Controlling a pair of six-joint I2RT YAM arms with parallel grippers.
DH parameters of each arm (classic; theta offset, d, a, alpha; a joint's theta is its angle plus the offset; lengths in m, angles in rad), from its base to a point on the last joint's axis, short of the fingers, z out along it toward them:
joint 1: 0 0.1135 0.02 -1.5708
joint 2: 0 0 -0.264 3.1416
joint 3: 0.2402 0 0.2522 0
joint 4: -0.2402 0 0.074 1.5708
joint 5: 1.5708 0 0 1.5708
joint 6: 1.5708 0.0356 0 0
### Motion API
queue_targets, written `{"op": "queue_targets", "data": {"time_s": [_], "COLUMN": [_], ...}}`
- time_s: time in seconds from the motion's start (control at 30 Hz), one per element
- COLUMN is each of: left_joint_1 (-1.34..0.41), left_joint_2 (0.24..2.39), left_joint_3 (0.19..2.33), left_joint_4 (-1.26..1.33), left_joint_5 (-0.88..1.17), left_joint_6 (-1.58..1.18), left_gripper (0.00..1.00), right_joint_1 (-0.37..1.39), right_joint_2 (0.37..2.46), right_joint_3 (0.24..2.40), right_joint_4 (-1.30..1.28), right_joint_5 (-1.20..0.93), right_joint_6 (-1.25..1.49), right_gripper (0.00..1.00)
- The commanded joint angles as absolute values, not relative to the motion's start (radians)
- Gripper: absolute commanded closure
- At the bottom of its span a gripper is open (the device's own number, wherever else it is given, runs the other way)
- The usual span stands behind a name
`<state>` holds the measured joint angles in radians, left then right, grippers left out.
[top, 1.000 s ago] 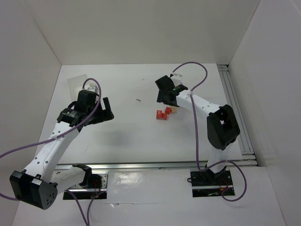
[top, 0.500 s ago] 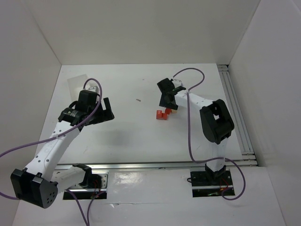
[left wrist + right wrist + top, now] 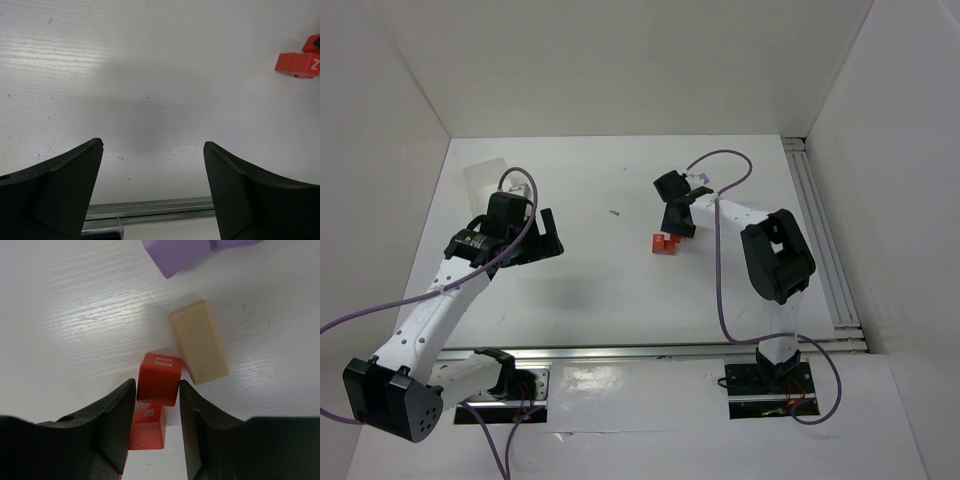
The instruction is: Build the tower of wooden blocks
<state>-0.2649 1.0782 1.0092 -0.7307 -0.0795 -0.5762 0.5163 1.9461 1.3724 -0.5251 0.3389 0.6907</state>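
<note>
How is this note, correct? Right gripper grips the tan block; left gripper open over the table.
Wrong block. In the right wrist view the right gripper grips a red block; the tan block lies beside it, ungripped. The left gripper does hang open over the table.

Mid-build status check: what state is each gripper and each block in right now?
left gripper: open, holding nothing.
right gripper: shut on the gripped red-orange cube, a finger against each side.
gripped red-orange cube: held, patterned face up.
second red-orange cube: loose, partly hidden between the fingers; stacked or not, cannot tell.
tan block: lying flat, loose, right beside the gripped cube.
lilac block: loose, apart from the others.
</note>
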Motion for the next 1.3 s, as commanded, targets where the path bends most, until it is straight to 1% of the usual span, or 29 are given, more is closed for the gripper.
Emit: {"op": "queue_targets", "data": {"time_s": [0.0,0.13,0.17,0.2,0.23,0.27,0.5,0.73,0.9,1.27], "left_joint_1": [-0.261,-0.261,-0.261,-0.261,-0.261,-0.261,-0.261,-0.261,-0.261,-0.261], "left_joint_2": [1.077,1.077,1.077,1.077,1.077,1.077,1.077,1.077,1.068,1.068], "left_joint_3": [1.02,1.02,1.02,1.029,1.029,1.029,1.029,1.039,1.029,1.029], "left_joint_4": [-0.704,-0.704,-0.704,-0.704,-0.704,-0.704,-0.704,-0.704,-0.704,-0.704], "left_joint_5": [-0.069,-0.069,-0.069,-0.069,-0.069,-0.069,-0.069,-0.06,-0.06,-0.06], "left_joint_6": [-0.561,-0.561,-0.561,-0.561,-0.561,-0.561,-0.561,-0.571,-0.571,-0.571], "left_gripper": [0.06,0.06,0.06,0.06,0.06,0.06,0.06,0.06,0.06,0.07], "right_joint_1": [0.509,0.509,0.509,0.509,0.509,0.509,0.509,0.543,0.561,0.592], "right_joint_2": [1.96,1.96,1.96,1.96,1.947,1.931,1.734,1.666,1.657,1.698], "right_joint_3": [1.378,1.399,1.399,1.399,1.399,1.399,1.345,1.255,1.203,1.204], "right_joint_4": [-0.488,-0.497,-0.497,-0.497,-0.508,-0.508,-0.508,-0.508,-0.499,-0.488], "right_joint_5": [0.342,0.342,0.342,0.353,0.353,0.377,0.407,0.379,0.348,0.319], "right_joint_6": [0.704,0.695,0.686,0.686,0.686,0.686,0.657,0.643,0.643,0.643], "right_gripper": [0.53,0.53,0.54,0.59,0.59,0.62,0.62,0.62,0.62,0.62]}}
